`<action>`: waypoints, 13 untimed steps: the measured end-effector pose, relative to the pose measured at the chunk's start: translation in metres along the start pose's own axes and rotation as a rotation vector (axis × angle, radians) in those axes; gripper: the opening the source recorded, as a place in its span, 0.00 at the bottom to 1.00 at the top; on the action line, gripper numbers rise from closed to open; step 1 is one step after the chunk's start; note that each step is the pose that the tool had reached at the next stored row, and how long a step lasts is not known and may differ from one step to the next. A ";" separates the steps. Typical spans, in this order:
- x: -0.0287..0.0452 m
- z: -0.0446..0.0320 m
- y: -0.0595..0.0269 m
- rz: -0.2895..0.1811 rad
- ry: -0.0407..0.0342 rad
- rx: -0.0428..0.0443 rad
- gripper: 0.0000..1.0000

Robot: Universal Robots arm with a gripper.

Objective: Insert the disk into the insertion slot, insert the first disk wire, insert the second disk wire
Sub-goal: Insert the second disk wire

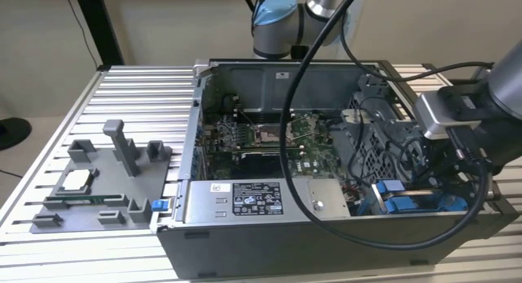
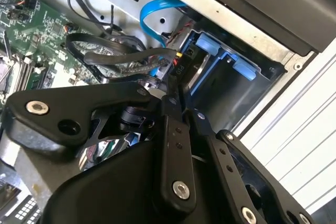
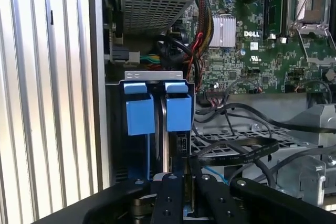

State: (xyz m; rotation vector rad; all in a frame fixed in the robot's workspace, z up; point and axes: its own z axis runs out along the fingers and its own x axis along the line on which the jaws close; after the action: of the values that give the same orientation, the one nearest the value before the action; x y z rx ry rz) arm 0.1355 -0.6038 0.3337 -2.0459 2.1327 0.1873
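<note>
I see the computer case [image 1: 326,173] lying open on the table [image 1: 139,93], with the fixture tray [image 1: 102,185] beside it at nine o'clock in the exterior view. Inside the case, the motherboard [image 1: 269,139] sits centrally, the power-supply box [image 1: 261,200] at six o'clock of it, and the insertion slot [image 1: 412,200] at four o'clock. My tool [image 2: 176,85] hangs just over that slot, where the disk [image 3: 176,129] stands in its rails.
</note>
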 end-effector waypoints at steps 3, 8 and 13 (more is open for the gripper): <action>0.0003 0.0013 0.0000 0.000 -0.0006 0.0001 0.00; -0.0002 -0.0007 0.0000 0.000 -0.0075 -0.0002 1.00; -0.0046 -0.0205 -0.0007 0.000 -0.0093 -0.0002 1.00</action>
State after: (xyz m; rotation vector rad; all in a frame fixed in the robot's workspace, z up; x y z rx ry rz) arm 0.1355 -0.6037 0.3547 -2.0408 2.1278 0.1967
